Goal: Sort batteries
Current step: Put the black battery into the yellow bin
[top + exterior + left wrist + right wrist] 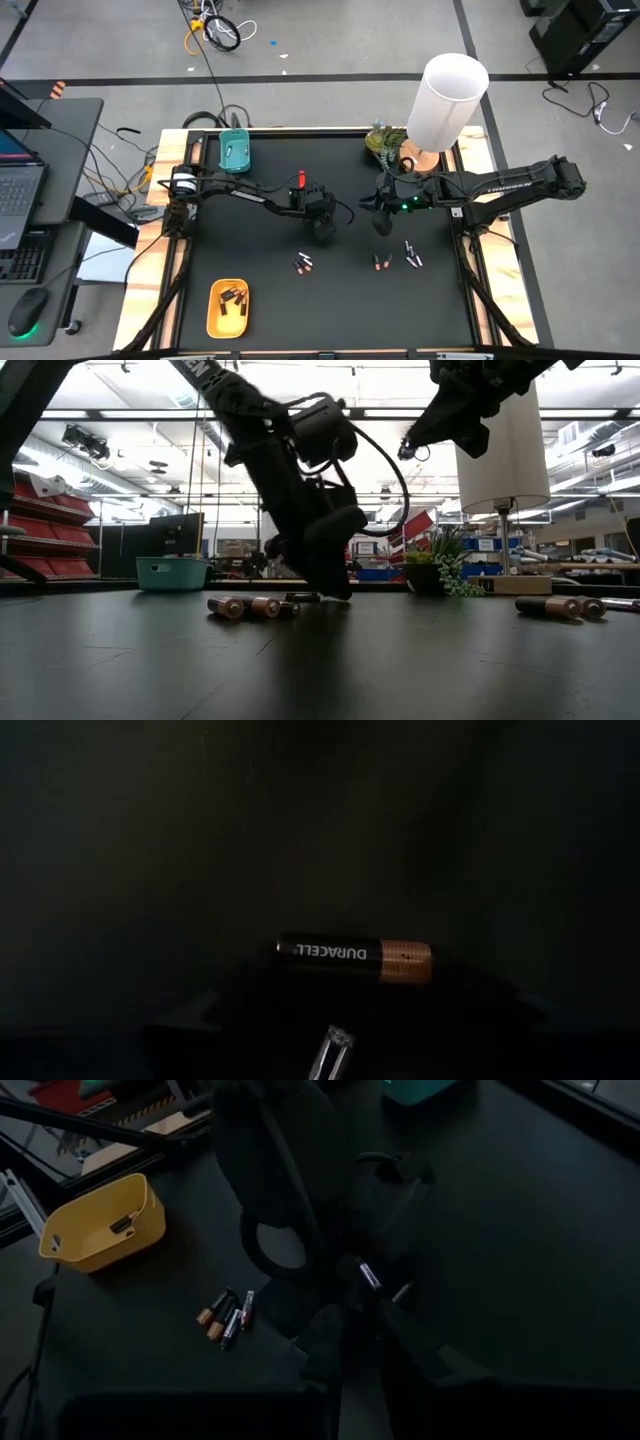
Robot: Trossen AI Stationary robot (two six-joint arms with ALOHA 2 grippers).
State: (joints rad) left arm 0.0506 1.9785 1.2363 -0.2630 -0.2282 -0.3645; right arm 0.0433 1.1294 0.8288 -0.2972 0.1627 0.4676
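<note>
My left gripper (pixel 323 228) is down at the black mat near its middle; in the low view it (pixel 330 588) reaches the tabletop. A dark battery with a copper end (pixel 355 955) lies on the mat right in front of it and shows beside it in the low view (pixel 300 597). Whether the gripper touches that battery I cannot tell. My right gripper (pixel 383 222) hangs above the mat, raised high (pixel 455 420). Loose batteries lie in small groups (pixel 303 263), (pixel 378 262), (pixel 412 252). The yellow tray (pixel 212 318) holds several batteries. The teal tray (pixel 235 152) stands at the far left.
A white lamp (pixel 447 100) on a wooden base and a small plant (pixel 383 142) stand at the far right corner. Cables run along the left arm (pixel 250 192). Open mat lies toward the near edge between the yellow tray and the loose batteries.
</note>
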